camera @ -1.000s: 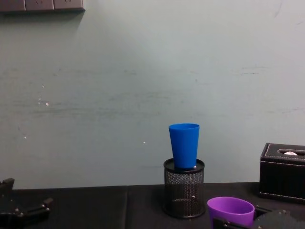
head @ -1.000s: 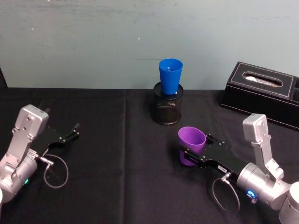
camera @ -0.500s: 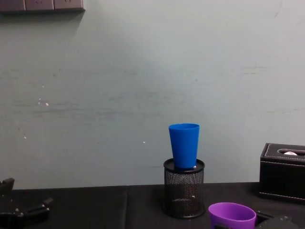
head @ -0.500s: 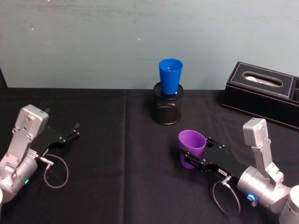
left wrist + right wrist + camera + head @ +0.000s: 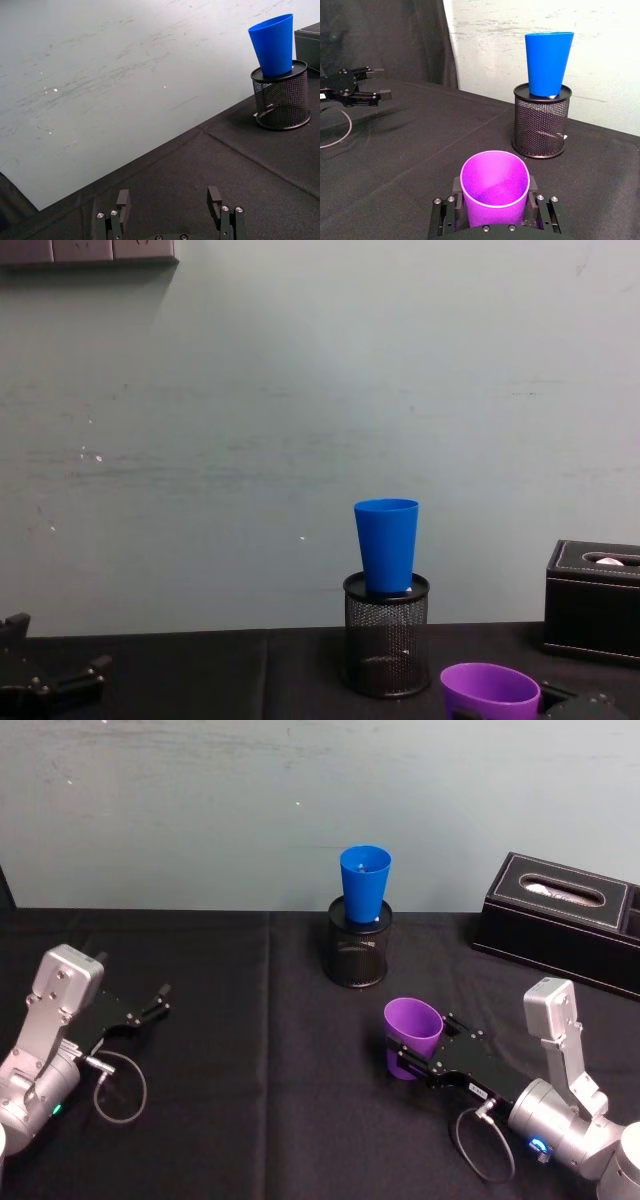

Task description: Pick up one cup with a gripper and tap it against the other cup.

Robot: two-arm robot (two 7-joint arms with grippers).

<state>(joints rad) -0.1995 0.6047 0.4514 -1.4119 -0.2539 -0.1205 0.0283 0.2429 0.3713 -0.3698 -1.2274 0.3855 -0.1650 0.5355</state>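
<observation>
Near the left edge of the table [image 5: 250,1120] the left claw [image 5: 168,200] rested wide and empty. At the middle of the back edge the blue cup [image 5: 364,880] stood on an upturned black mesh holder [image 5: 357,958]. Right of the middle, nearer the front edge, the right claw [image 5: 494,197] gripped the purple cup [image 5: 412,1028] by its lower wall, rim up, leaning slightly. The step in hand looked like the set-down: rest the purple cup on the table, then let it go. The purple cup was smooth, tapered and wide-rimmed.
</observation>
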